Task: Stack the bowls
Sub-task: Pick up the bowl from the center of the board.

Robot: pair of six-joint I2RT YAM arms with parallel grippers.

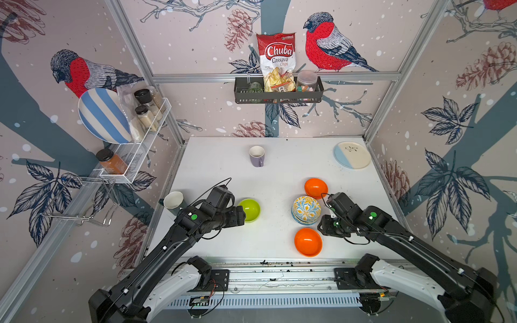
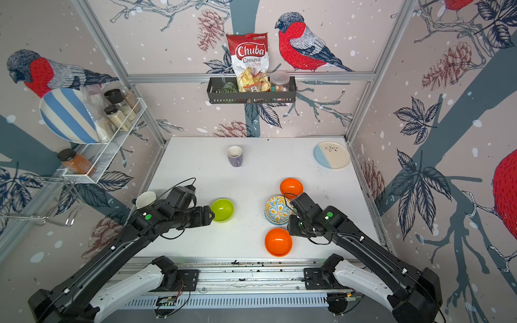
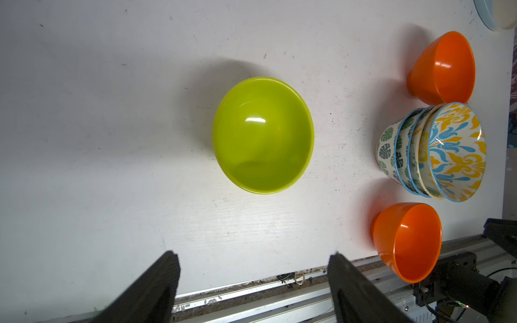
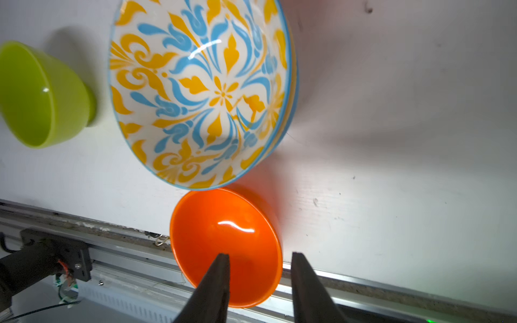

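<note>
On the scuffed white tabletop [image 1: 218,173], closed in on three sides by wallpaper of red-breasted birds and pine cones [image 1: 330,44], a glossy lime green plastic bowl [image 1: 249,209] sits alone just ahead of the left gripper [image 3: 253,255], whose fingers stand wide apart with nothing between them. Well to its right stands a nested stack of patterned ceramic bowls [image 1: 306,214], with green leaf-print bowls [image 3: 387,148] below and a yellow-and-blue floral bowl [image 4: 201,92] on top. One glossy orange bowl [image 1: 316,188] sits just behind the stack, and a second glossy orange bowl [image 1: 307,242] just in front of it, near the table's front edge. The right gripper [image 4: 259,254] hovers at this nearer bowl, fingers narrowly parted astride its rim, not clamped. A purple mug [image 1: 257,156] and a flat cream-and-blue plate [image 1: 352,155] stand toward the back. A black wall shelf [image 1: 278,96] holds a red-and-white Chuba chips bag [image 1: 277,56]; a white wire rack [image 1: 145,151] carries a blue-striped plate [image 1: 103,114].
</note>
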